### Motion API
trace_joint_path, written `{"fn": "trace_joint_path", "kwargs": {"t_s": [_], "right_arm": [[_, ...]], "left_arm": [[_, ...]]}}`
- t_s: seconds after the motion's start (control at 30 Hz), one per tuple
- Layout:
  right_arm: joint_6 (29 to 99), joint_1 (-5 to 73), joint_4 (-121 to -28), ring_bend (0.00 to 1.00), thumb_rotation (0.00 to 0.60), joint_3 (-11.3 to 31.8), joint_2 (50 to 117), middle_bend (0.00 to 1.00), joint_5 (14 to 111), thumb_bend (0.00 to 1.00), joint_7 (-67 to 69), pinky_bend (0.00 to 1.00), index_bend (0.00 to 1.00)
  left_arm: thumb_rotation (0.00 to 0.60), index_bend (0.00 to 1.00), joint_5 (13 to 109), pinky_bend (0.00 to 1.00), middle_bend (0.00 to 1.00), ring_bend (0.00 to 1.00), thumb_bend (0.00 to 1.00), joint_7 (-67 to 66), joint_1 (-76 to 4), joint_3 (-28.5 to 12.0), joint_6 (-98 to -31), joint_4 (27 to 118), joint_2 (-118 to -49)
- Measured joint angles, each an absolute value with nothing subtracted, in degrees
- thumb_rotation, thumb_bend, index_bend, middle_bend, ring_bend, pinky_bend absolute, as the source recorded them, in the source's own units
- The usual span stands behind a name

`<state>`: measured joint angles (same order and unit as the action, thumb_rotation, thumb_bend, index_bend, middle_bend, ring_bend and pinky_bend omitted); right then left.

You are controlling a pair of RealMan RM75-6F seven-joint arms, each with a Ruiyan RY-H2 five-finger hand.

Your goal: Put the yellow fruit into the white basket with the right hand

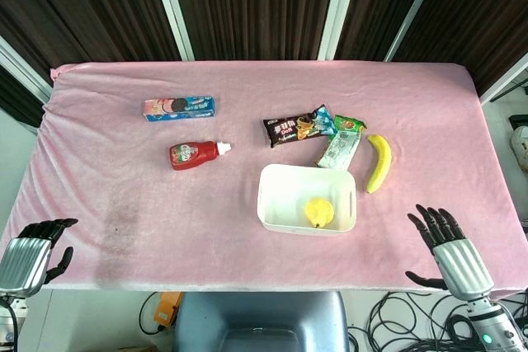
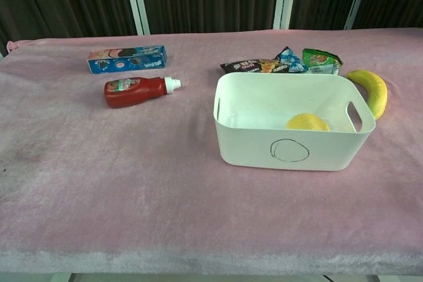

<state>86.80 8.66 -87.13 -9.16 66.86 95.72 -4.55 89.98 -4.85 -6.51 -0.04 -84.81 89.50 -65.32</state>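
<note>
Two hands show in the head view, both empty. The right hand (image 1: 450, 246) sits at the table's near right corner with its fingers spread apart, well clear of the white basket (image 1: 271, 204); that suggests its part is done. The left hand (image 1: 30, 251) rests off the near left corner, fingers loosely curled around nothing, idle because the task belongs to the other arm. The yellow fruit (image 1: 318, 212), a pear, lies inside the basket toward its near right side. A banana (image 1: 378, 162) lies on the pink cloth just right of the basket, snack packets (image 1: 313, 128) behind it, a ketchup bottle (image 1: 195, 154) and a biscuit box (image 1: 179, 107) further left.

From the chest view neither hand appears. The pear (image 2: 307, 122) rests low on the basket (image 2: 264, 146) floor, only its top showing above the front wall, so the placing looks complete.
</note>
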Motion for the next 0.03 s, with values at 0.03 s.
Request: {"fn": "trace_joint_path", "kwargs": {"t_s": [0.03], "right_arm": [[86.56, 8.51, -87.24, 0.00, 0.600, -9.21, 66.79, 0.00, 95.89, 0.21, -5.09, 0.18, 0.00]], "left_arm": [[0.600, 0.29, 90.15, 0.35, 0.35, 0.31, 0.45, -4.79, -6.47, -0.03, -84.98, 89.45, -65.34]]}}
